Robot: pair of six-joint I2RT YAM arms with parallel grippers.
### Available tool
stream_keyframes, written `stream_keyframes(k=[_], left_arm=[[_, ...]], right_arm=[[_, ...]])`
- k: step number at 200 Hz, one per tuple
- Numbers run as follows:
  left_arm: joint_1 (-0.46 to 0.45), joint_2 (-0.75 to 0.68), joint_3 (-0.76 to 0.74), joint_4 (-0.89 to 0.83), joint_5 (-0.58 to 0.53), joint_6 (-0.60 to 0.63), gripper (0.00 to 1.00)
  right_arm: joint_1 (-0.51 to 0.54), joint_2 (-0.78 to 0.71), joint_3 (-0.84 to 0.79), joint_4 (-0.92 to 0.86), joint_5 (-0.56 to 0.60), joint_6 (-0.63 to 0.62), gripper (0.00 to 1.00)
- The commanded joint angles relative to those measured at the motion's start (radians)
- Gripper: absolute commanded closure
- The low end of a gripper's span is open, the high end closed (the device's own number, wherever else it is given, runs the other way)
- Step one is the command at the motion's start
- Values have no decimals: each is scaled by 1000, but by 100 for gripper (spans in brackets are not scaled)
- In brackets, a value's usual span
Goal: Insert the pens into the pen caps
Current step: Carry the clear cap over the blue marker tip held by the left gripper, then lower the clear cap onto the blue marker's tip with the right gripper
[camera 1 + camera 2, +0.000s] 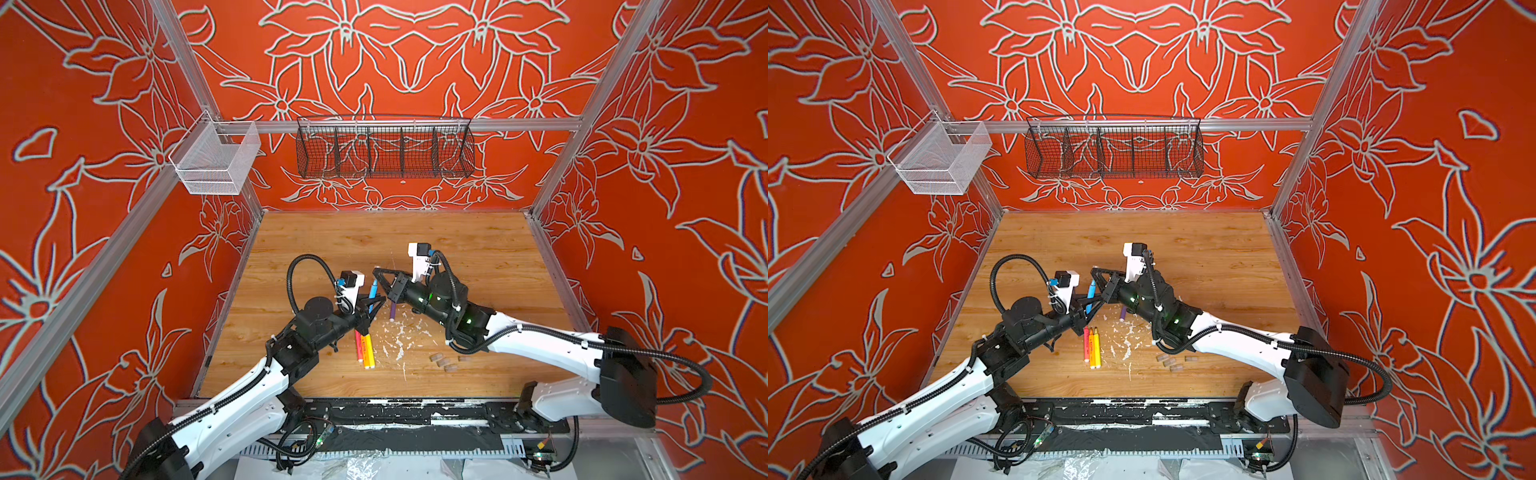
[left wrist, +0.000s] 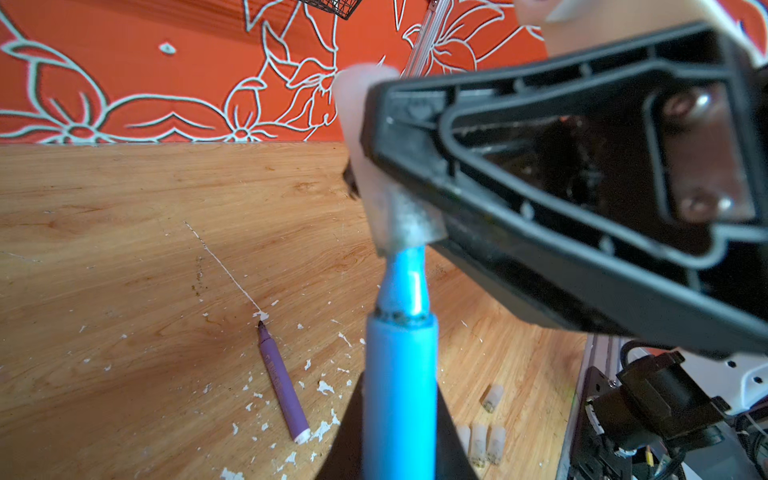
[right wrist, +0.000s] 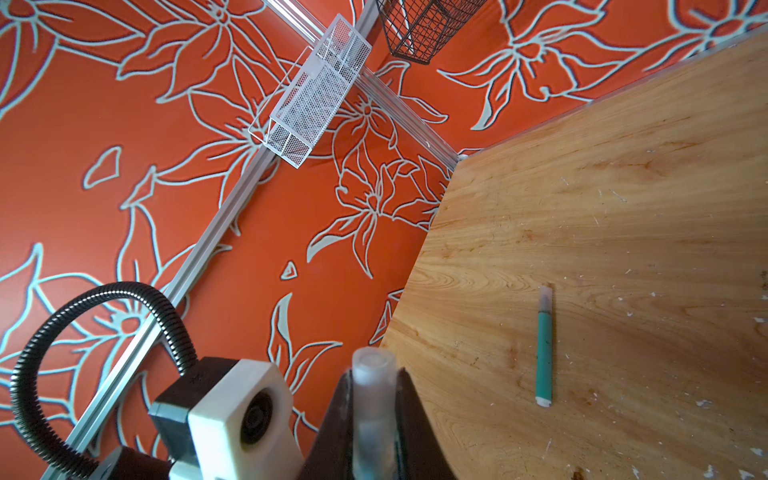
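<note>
**Blue pen at cap mouth, depth of seating unclear**

Nearest the base, four loose caps (image 1: 443,363) lay by the right arm. The pink, orange and yellow pens (image 1: 365,351) lay side by side, all uncapped, with white flecks (image 1: 399,336) scattered between. Just beyond them was the purple pen (image 1: 392,309), also bare, on the table (image 1: 478,249).

Mid-table, the left gripper (image 1: 374,300) was clamped on the blue pen (image 2: 399,374), nose aimed at the right gripper (image 1: 380,275). That one was clamped on one cap (image 3: 373,376). In the left wrist view the pen's taper met the cap's mouth.

My read on the push:
- Keep both axes in line.
- Drive slowly along the pen's axis.
- Stop when the shoulder meets the rim.
- Both grips are short side pinches, so any tilt would likely slip or cock the cap.

Farther out, the green pen (image 3: 544,353) lay already capped. I only found it in the right wrist view.

Unclear:
- The tip's depth behind the cloudy wall.
- The left fingers, mostly behind the pen.
- The held cap, which was a speck in both top views.
</note>
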Motion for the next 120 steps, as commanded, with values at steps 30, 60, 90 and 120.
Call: stream_keyframes(k=[30, 60, 90, 120], left_arm=[[5, 3, 4, 36, 45, -16, 100], [13, 10, 0, 57, 87, -30, 100], [35, 28, 0, 75, 132, -53, 100], [59, 36, -9, 101, 172, -80, 100]], right_arm=[[38, -9, -83, 0, 7, -52, 100], [51, 8, -139, 75, -6, -54, 100], [78, 34, -179, 211, -37, -72, 100], [101, 34, -208, 297, -42, -100, 100]])
